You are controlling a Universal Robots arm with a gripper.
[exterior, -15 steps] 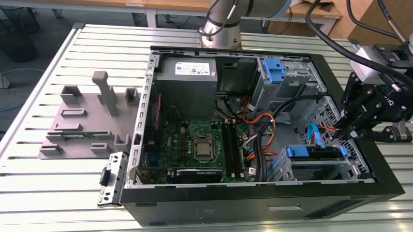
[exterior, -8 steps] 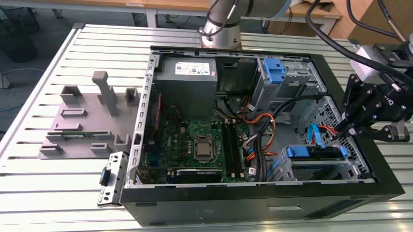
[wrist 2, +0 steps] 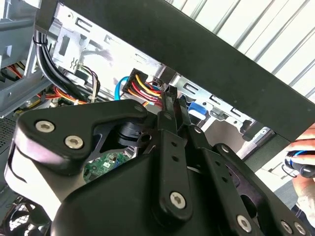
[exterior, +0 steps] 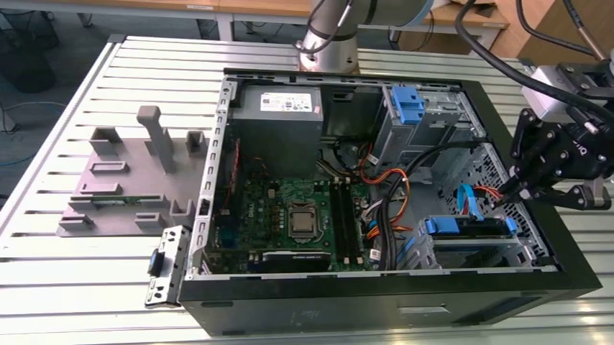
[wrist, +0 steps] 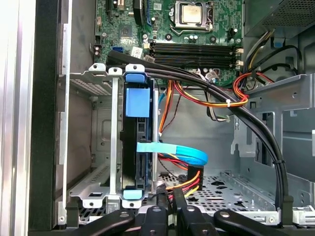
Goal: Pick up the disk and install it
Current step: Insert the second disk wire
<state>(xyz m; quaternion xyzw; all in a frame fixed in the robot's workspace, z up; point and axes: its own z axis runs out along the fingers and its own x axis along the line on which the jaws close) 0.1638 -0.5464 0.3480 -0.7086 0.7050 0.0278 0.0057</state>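
Black gripper [wrist: 170, 199] linkages fill the foreground in both wrist views, the fingers [wrist 2: 170, 105] pressed together and pinching nothing, poised just above the computer case's [exterior: 384, 305] side wall. Past them, the disk [wrist: 139, 147] sits on edge inside its metal drive cage [wrist: 106, 142], blue rails at both ends, a light blue data cable [wrist: 172, 151] running from it. Beyond lies the motherboard [exterior: 287, 208]. A person's hand [wrist 2: 305, 155] shows beside the case.

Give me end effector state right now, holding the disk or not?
End effector: fingers shut together, nothing between them. Not holding the disk, which sits on edge in the metal drive cage with its blue rails showing.
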